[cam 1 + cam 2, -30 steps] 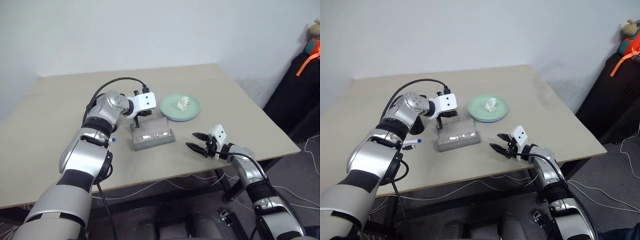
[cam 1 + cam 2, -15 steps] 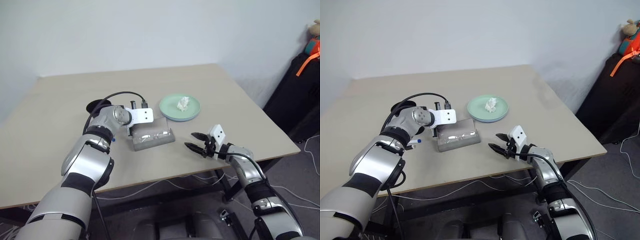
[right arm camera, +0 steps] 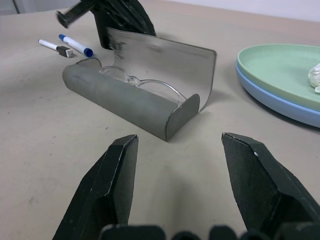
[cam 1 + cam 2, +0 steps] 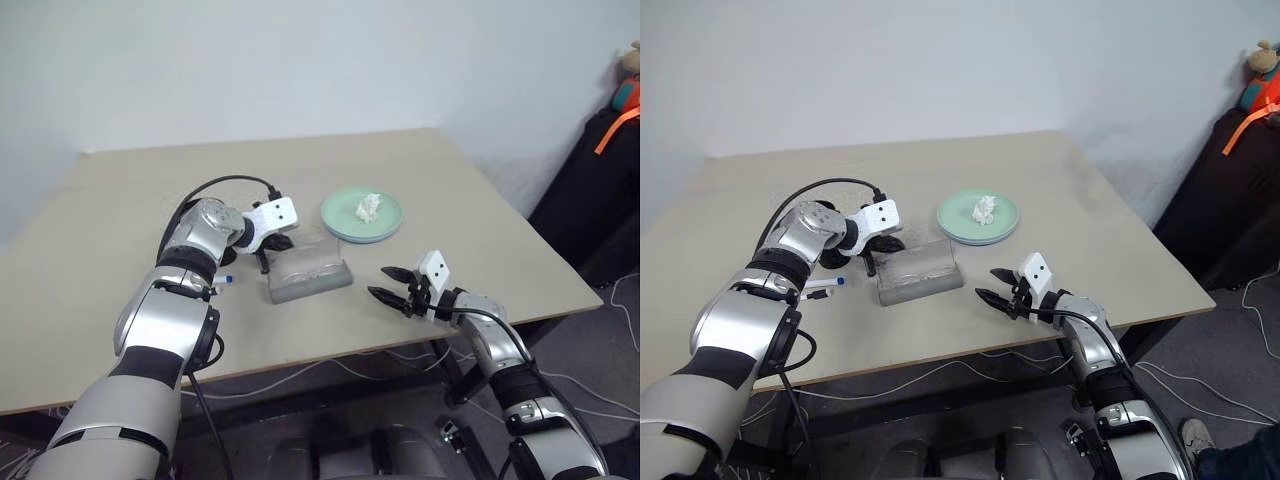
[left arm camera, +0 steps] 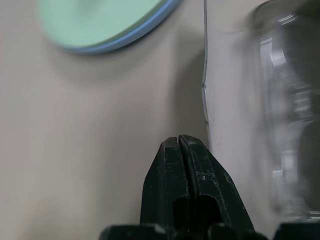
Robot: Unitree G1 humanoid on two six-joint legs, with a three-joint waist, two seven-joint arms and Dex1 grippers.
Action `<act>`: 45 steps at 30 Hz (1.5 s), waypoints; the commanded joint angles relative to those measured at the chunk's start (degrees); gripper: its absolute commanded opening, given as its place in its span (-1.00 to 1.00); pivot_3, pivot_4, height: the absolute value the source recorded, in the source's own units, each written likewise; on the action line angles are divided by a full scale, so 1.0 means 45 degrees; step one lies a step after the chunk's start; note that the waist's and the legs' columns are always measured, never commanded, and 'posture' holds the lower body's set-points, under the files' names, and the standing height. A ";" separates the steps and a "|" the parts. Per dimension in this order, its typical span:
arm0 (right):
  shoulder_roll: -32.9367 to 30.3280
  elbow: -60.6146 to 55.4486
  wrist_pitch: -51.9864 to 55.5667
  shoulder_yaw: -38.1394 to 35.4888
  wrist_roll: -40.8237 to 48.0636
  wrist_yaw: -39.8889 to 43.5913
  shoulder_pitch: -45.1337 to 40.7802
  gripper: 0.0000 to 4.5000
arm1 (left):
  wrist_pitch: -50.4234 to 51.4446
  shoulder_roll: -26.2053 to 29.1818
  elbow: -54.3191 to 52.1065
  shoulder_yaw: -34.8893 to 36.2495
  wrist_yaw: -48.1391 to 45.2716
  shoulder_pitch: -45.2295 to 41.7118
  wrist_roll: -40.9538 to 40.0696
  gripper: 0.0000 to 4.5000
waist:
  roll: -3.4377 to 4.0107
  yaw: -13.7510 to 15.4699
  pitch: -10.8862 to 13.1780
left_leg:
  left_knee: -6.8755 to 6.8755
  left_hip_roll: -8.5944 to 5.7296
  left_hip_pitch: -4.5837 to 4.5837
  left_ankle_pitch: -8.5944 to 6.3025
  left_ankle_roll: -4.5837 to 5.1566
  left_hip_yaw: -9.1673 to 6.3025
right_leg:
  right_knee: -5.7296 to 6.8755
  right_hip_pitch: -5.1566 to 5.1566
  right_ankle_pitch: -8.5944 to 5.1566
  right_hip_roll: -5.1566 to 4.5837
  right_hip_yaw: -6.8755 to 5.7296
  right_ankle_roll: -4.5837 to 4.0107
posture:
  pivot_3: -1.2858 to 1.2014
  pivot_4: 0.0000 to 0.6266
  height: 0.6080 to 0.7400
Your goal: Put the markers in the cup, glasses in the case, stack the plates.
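**Op:** Holding my right gripper (image 4: pixel 992 296) off the near table edge, fingers spread and empty, pointed at the case (image 3: pixel 131 98); I judge it parked so the other arm has room.

**Obs:** And the case?

**Op:** One case mid-table, lid tilted up but not shut. One pair of glasses (image 3: pixel 138 82) lies inside. My left gripper (image 4: pixel 872 262) is at the case's far left end, fingers pressed together on nothing, just behind the lid; probably placed to nudge it closed.

**Obs:** Markers?

**Op:** One marker (image 4: pixel 818 287) clearly on the table left of the case. The right wrist view shows two pieces there; I cannot tell if the second is a whole marker. The cup is hidden behind my left arm.

**Obs:** Plates?

**Op:** Two plates (image 3: pixel 280 75), mint green on blue, already stacked beyond the case. One white paper wad (image 4: pixel 984 209) sits on top.
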 commanded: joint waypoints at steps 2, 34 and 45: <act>0.0026 -0.0207 -0.0147 -0.0072 0.0037 0.0049 -0.0356 0.29 | -0.0252 0.0474 -0.1711 0.0203 -0.2373 0.0654 -0.0886 -0.99 | 0.0001 -0.0049 0.0000 | -0.0002 0.0001 0.0001 0.0000 0.0000 0.0002 | 0.0001 -0.0002 0.0000 0.0003 0.0003 -0.0001 | 0.03 -1.00 1.00; -0.0006 -0.0251 -0.0131 0.0010 0.0065 0.0138 -0.0335 0.29 | 0.0553 0.1228 -0.4714 -0.0337 -0.3374 0.2531 -0.0989 -0.99 | -0.0004 -0.0037 -0.0002 | 0.0014 0.0005 0.0012 0.0002 0.0003 0.0001 | 0.0016 0.0008 -0.0001 0.0005 0.0011 -0.0003 | 0.03 -1.00 1.00; -0.0012 -0.0917 0.0770 0.0124 0.0639 0.1201 -0.0429 0.29 | 0.0015 0.4945 -0.5733 0.0662 -0.5697 0.3589 -0.2324 -0.83 | 0.0002 -0.0096 -0.0007 | -0.0033 0.0069 0.0068 -0.0020 -0.0032 0.0008 | 0.0012 0.0006 -0.0020 0.0099 0.0059 -0.0038 | 0.03 -1.00 1.00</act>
